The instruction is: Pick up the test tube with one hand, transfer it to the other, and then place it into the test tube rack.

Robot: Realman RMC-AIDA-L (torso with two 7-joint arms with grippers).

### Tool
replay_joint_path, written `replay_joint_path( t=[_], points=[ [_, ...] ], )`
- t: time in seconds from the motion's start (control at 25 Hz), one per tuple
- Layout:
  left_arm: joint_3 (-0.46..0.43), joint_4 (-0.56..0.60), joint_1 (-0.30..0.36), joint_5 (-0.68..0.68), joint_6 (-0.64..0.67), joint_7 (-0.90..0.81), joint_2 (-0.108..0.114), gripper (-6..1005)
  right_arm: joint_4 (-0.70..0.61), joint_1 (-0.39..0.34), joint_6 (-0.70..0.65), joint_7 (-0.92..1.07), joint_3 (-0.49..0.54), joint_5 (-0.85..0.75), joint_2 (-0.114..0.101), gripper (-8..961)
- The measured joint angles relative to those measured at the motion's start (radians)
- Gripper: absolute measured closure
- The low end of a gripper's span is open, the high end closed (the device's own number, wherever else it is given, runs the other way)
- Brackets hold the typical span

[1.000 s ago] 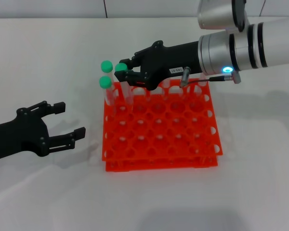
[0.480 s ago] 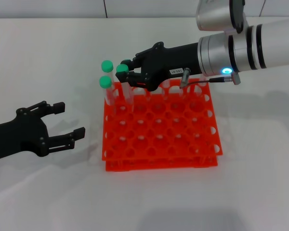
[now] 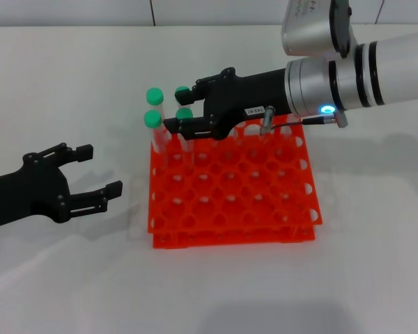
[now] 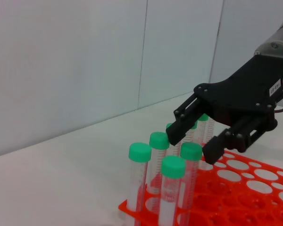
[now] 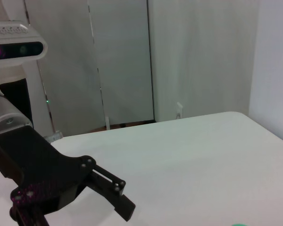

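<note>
The orange-red test tube rack (image 3: 231, 203) stands at the table's middle. My right gripper (image 3: 180, 108) is open over its far left corner, one finger on each side of a green-capped test tube (image 3: 184, 113) that stands upright in a hole. Two more capped tubes (image 3: 152, 120) stand just left of it. The left wrist view shows the same open gripper (image 4: 194, 141) above the tube's cap (image 4: 191, 151), with several capped tubes around it in the rack (image 4: 247, 188). My left gripper (image 3: 90, 170) is open and empty, held above the table left of the rack.
The rack's holes toward the front hold nothing. White table surface lies all around it. The right wrist view shows my left gripper (image 5: 115, 195) and its wrist camera.
My right gripper is opening around the tube, which now sits lower in the rack. The left arm has barely moved.
</note>
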Motion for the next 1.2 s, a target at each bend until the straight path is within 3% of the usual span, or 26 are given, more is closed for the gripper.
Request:
replay_joint_path(
  t=[0.24, 0.44, 0.64, 0.84, 1.0, 1.2],
  points=[
    [-0.003, 0.000, -0.003, 0.000, -0.002, -0.003, 0.000, 118, -0.021, -0.013, -0.009, 0.000, 0.005, 0.002, -0.001, 426],
    [-0.028, 0.001, 0.001, 0.000, 0.007, -0.003, 0.000, 118, -0.151, -0.102, -0.046, 0.010, 0.013, 0.001, -0.014, 383],
    [-0.028, 0.007, 0.000, 0.000, 0.009, -0.004, 0.000, 118, -0.274, -0.224, -0.222, 0.020, 0.145, -0.037, -0.022, 385],
    [-0.028, 0.008, -0.003, 0.001, 0.010, -0.001, 0.005, 118, -0.297, -0.308, -0.377, 0.008, 0.306, -0.091, -0.023, 387],
    [-0.028, 0.008, -0.007, 0.001, 0.016, 0.000, 0.008, 118, -0.297, -0.373, -0.416, -0.043, 0.382, -0.113, -0.024, 387],
    [-0.027, 0.008, -0.013, 0.001, 0.021, -0.004, 0.011, 118, -0.273, -0.432, -0.422, -0.137, 0.400, -0.114, -0.024, 388]
  ],
)
